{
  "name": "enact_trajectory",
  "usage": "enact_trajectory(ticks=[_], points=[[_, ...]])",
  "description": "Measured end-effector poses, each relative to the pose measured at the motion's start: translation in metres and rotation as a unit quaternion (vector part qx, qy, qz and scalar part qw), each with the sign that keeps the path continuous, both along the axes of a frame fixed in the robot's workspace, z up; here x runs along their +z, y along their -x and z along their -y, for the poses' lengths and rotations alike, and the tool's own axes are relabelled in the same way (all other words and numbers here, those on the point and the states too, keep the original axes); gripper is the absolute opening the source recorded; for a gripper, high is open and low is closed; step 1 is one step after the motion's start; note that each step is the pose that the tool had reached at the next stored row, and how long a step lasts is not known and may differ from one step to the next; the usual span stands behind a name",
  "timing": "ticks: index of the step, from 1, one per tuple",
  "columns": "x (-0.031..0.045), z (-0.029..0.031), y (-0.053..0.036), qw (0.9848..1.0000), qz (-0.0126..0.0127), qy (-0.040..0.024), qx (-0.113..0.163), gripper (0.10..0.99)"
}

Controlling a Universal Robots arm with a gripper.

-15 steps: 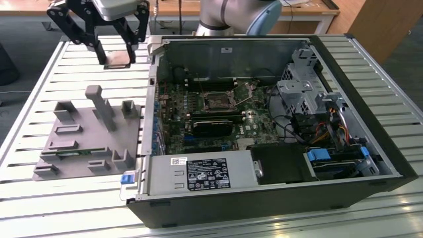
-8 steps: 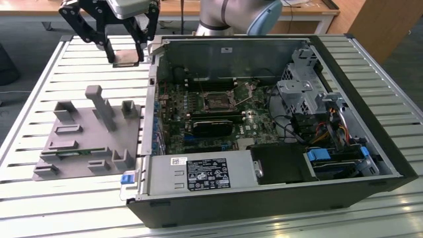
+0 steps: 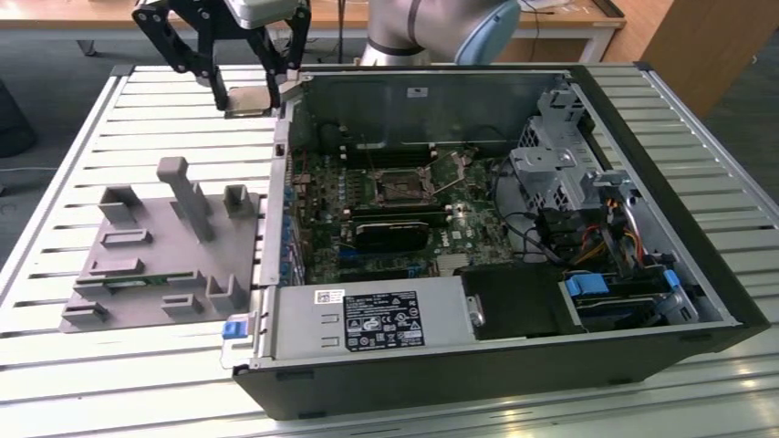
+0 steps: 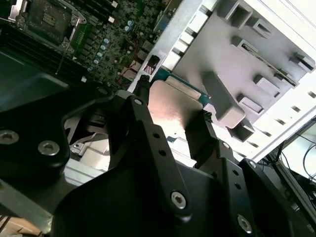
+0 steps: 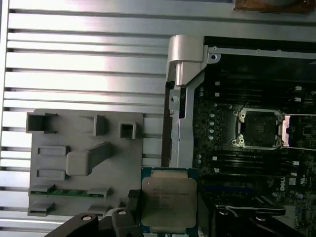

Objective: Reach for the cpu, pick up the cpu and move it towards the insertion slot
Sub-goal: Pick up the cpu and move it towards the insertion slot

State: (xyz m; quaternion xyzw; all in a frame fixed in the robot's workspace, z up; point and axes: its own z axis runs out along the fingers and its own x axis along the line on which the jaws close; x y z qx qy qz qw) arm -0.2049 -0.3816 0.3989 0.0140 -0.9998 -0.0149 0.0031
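Exterior view: the gripper (image 3: 252,91) hangs above the slatted table (image 3: 159,128), just outside the open computer case (image 3: 681,265) wall, with the cpu (image 3: 247,101) clamped flat between its two fingers (image 3: 221,89) and clear of the table surface. First wrist view: the cpu (image 5: 168,202) shows its silver top and green rim, gripped at opposite edges, with the gray fixture tray (image 5: 84,163) lying beyond one finger and the case wall beyond the other. The insertion slot (image 5: 257,128) sits on the motherboard inside the case, well apart from the fingers, its metal frame swung open. Second wrist view: both fingers (image 4: 143,128) bear against the cpu (image 4: 170,111) edges.
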Motion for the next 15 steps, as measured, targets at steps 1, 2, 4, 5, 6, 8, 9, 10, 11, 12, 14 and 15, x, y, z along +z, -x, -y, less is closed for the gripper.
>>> enact_trajectory(ticks=[1,2,4,5,6,8,9,10,11,12,14,15], points=[[-0.0001,-0.0015,-0.0015,1.0,0.0,0.0,0.0,0.541],[-0.0001,-0.003,-0.003,1.0,0.0,0.0,0.0,0.541],[-0.0002,-0.0065,-0.0058,1.0,0.0,0.0,0.0,0.541],[-0.0003,-0.0082,-0.007,1.0,0.0,0.0,0.0,0.541],[-0.0004,-0.01,-0.0083,1.0,0.0,0.0,0.0,0.541],[-0.0005,-0.0136,-0.0108,1.0,0.0,-0.0001,0.0,0.541],[-0.0006,-0.0154,-0.012,1.0,0.0,0.0,0.0,0.541],[-0.0006,-0.0171,-0.0133,1.0,0.0,0.0,0.0,0.541],[-0.0007,-0.019,-0.0147,1.0,0.0,0.0,-0.001,0.541],[-0.0008,-0.0207,-0.0159,1.0,0.0,0.0,-0.001,0.541],[-0.001,-0.0241,-0.0186,1.0,0.0,-0.0001,-0.001,0.541],[-0.001,-0.0257,-0.0201,1.0,0.0,0.0,-0.001,0.541]])
